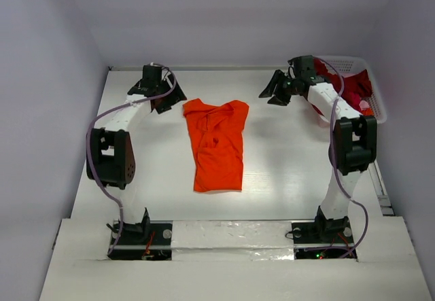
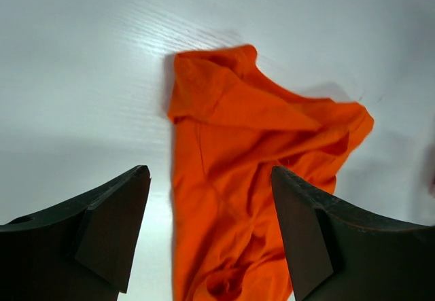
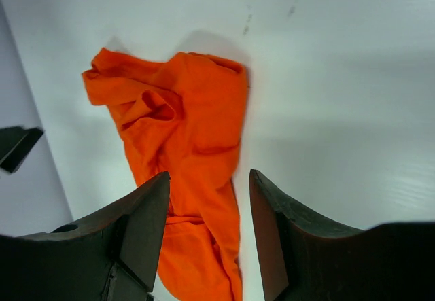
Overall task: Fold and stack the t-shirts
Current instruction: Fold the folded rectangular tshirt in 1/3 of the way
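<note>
At centre of surface (image 1: 292,172), orange t-shirt (image 1: 217,148) lies with long axis near-to-far, wider crumpled end far; left pincer (image 1: 170,99) and right pincer (image 1: 273,96) both spread, empty.

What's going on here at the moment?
Neither arm is holding anything. The left claw and right claw hang open near the far end of the orange t-shirt, one on each side. It lies rumpled on the table. The red t-shirt sits in the white basket at far right.

There's the orange t-shirt (image 1: 217,145), rumpled and lengthwise mid-table (image 1: 292,172), left gripper (image 1: 168,100) and right gripper (image 1: 273,94) hanging either side near the far edge, crimson t-shirt (image 1: 353,87) heaped in the basket (image 1: 378,107) at the far right corner
</note>
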Controlling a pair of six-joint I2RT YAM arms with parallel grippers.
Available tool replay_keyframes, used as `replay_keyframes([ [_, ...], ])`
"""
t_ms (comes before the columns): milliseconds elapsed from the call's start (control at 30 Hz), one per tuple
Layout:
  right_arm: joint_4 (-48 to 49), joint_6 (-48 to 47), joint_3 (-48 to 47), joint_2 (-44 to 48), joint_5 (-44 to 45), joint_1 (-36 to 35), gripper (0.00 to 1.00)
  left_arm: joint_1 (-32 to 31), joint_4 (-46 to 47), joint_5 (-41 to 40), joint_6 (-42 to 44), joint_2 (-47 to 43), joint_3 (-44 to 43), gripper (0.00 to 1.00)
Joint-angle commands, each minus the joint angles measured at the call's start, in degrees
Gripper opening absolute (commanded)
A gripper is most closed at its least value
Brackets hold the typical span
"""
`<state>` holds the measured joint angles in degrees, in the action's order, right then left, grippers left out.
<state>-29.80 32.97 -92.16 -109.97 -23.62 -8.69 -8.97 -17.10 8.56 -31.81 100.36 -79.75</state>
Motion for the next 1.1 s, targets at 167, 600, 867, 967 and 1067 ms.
replay_keyframes([
  [167,5.37,2.53,-6.44,-7.62,-10.39,-0.36,0.58,5.19,10.42,6.12,-2.11,6.69,0.12,0.68],
  [600,11.34,7.98,-8.92,-14.04,-14.52,-0.36,0.58,5.72,16.05,11.74,-4.48,15.57,-3.40,0.68],
  [867,13.19,8.87,-8.12,-16.50,-15.50,-0.36,0.58,5.72,16.66,13.33,-5.54,16.36,-2.52,0.67],
  [967,12.84,9.13,-8.47,-17.20,-15.15,-0.36,0.58,5.72,16.49,12.72,-4.93,16.36,-2.52,0.67],
  [1067,11.96,9.13,-9.53,-18.34,-14.35,-0.36,0.58,5.19,15.88,12.10,-4.40,16.89,-2.87,0.67],
])
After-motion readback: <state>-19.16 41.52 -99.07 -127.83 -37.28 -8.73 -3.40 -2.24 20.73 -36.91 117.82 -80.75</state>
